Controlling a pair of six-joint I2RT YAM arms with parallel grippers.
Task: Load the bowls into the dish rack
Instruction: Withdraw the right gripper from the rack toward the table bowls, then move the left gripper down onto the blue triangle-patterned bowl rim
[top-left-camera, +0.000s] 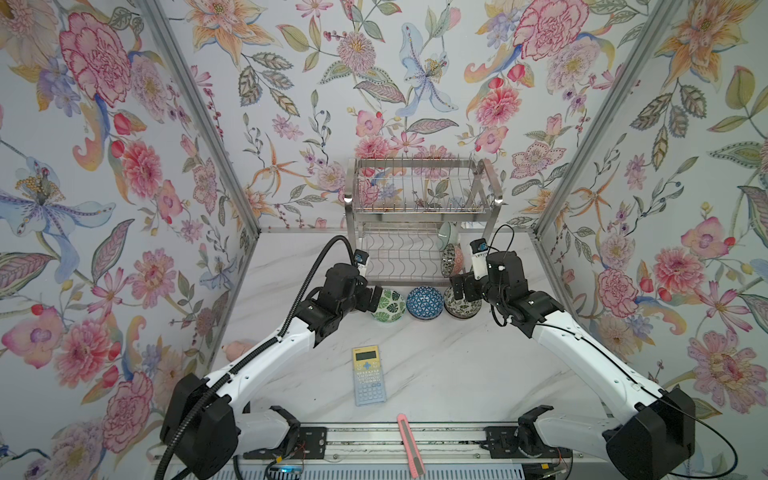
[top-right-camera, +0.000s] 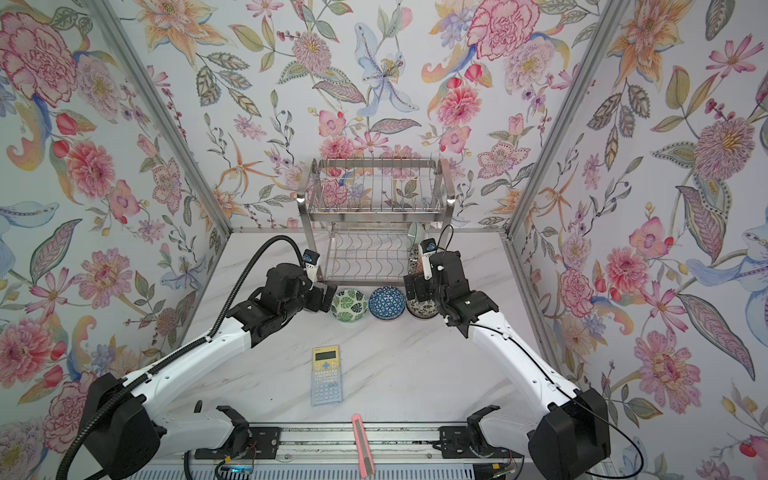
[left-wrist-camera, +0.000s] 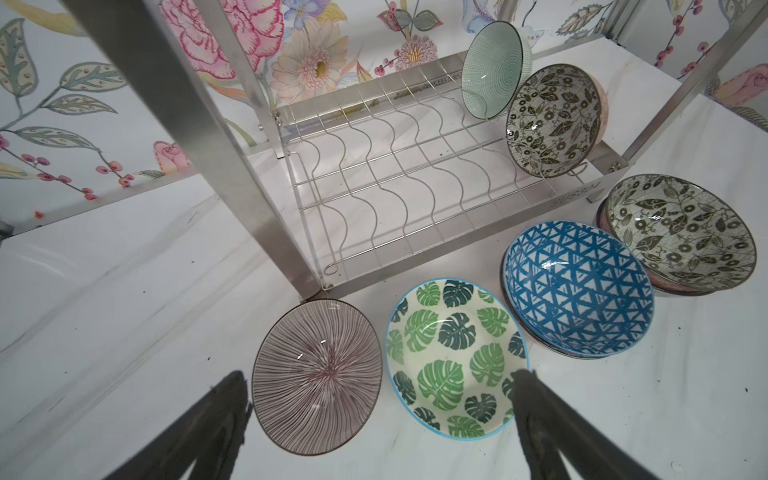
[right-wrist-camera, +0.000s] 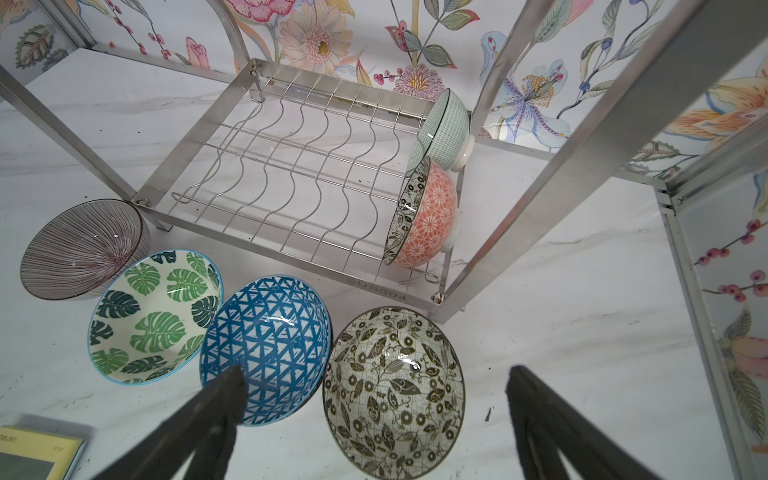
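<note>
Spread wide, gripping nothing: left jaws, right jaws. On the counter (top-left-camera: 457, 374) before the dish rack (top-left-camera: 419, 214): striped bowl (left-wrist-camera: 318, 378), leaf bowl (left-wrist-camera: 457, 361), blue bowl (left-wrist-camera: 577, 286), floral bowl (right-wrist-camera: 395, 390). On edge at lower tier's right end: pale bowl (left-wrist-camera: 492, 68), orange-backed bowl (right-wrist-camera: 432, 216).

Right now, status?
Left pincer, right pincer open, empty. Pale celadon bowl, black-floral bowl in steel wire rack's lower tier. Four patterned ceramic bowls on table. Nothing blocking.

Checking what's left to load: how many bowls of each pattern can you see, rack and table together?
Floral: 2, the racked floral bowl and the loose floral bowl
Celadon bowl: 1
Blue triangle bowl: 1
Green leaf bowl: 1
Striped bowl: 1
Total: 6 visible
</note>
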